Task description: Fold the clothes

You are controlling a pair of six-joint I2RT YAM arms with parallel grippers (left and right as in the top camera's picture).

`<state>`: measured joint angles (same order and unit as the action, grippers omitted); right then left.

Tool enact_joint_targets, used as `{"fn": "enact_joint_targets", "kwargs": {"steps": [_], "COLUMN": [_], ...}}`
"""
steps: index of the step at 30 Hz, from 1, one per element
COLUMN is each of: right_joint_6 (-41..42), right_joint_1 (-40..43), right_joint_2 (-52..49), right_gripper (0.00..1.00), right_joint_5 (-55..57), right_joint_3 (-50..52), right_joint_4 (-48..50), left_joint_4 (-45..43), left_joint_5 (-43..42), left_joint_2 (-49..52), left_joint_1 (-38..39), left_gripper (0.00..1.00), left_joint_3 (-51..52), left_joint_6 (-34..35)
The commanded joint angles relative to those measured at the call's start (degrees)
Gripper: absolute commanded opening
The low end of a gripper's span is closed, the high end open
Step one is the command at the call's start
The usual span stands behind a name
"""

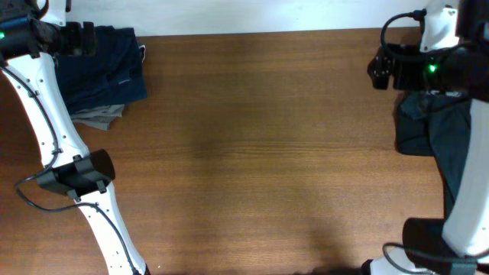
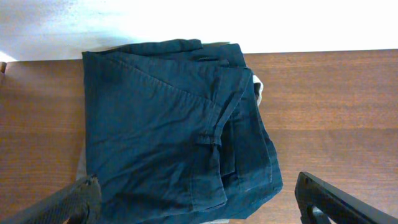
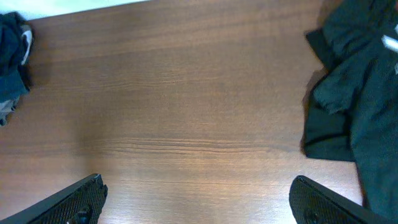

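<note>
Our left hand (image 2: pixel 196 202) hangs wide over the folded navy trousers (image 2: pixel 168 137) at the surface's (image 1: pixel 252 153) far left corner. Our right hand (image 3: pixel 198 196), also wide, hovers beside a crumpled dark garment (image 3: pixel 354 93).

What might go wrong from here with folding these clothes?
1. The folded navy trousers lie at the far edge of the table with the open left tool above them; a nudge could undo the fold or push them off.
2. The crumpled dark garment lies heaped on the right; the open right tool may grab only one layer, bunching it.
</note>
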<state>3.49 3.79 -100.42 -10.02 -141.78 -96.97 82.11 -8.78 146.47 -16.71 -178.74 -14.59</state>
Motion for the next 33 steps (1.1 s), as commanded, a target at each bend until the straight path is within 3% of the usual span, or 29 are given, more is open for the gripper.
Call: {"fn": "enact_joint_targets", "kwargs": {"steps": [1,4,15,23,28,33], "right_joint_6": [-5.90,-6.12,-7.74,-7.52,-2.08,0.44], "right_joint_1": [-0.02,-0.02,0.02,0.02,0.02,0.02], "right_joint_2": [5.16,9.66,43.06,64.48,76.81,87.19], "right_gripper": [0.99,0.99,0.99,0.99,0.99,0.98], "right_joint_5": [0.17,0.74,0.98,-1.60,-2.16,-1.77], "right_joint_3": [0.17,4.31,69.22,108.43,125.92,135.67], "right_joint_4": [0.37,4.04,53.31,85.11,99.78,106.47], "left_joint_4": [0.09,0.09,0.11,0.11,0.09,0.11], "left_joint_5": [-0.42,-0.42,-0.42,-0.42,-0.42,-0.42], "left_joint_2": [-0.22,-0.22,-0.22,-0.22,-0.22,-0.22], "left_joint_1": [0.07,0.07,0.07,0.07,0.07,0.07], "left_gripper": [0.99,0.99,0.99,0.99,0.99,0.99], "left_joint_3": [-0.24,-0.24,-0.24,-0.24,-0.24,-0.24], "left_joint_6": [-0.42,-0.42,-0.42,-0.42,-0.42,-0.42]}}
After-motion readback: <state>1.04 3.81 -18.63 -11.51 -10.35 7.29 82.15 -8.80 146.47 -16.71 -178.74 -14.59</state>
